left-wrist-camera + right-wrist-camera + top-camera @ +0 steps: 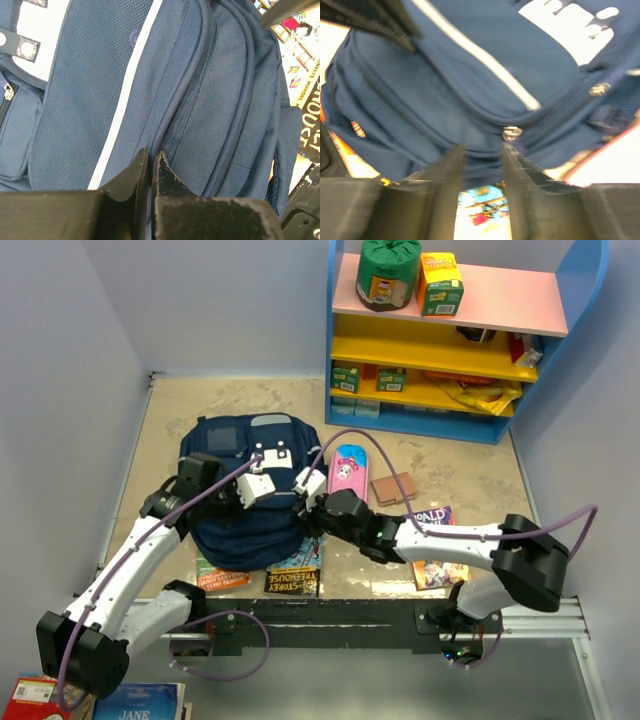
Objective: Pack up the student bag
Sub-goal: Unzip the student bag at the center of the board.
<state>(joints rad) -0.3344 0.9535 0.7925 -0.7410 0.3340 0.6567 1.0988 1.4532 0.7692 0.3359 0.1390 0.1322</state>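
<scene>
The student bag point(235, 515), navy with white patches, lies in the middle left of the floor on top of some books. My left gripper point(256, 488) rests on top of the bag. In the left wrist view its jaws point(151, 156) are closed to a thin slit on a fabric ridge of the bag point(200, 100). My right gripper point(308, 488) is at the bag's right edge. In the blurred right wrist view it point(482, 147) is open, with the bag's edge point(445, 90) between the fingertips and a metal zip pull point(511, 133) by the right finger.
A pink pencil case point(347, 470) and a brown flat item point(393, 488) lie right of the bag. Books lie under the bag's near edge point(295, 578) and under my right arm point(438, 540). A blue shelf unit point(450, 340) with goods stands at the back right.
</scene>
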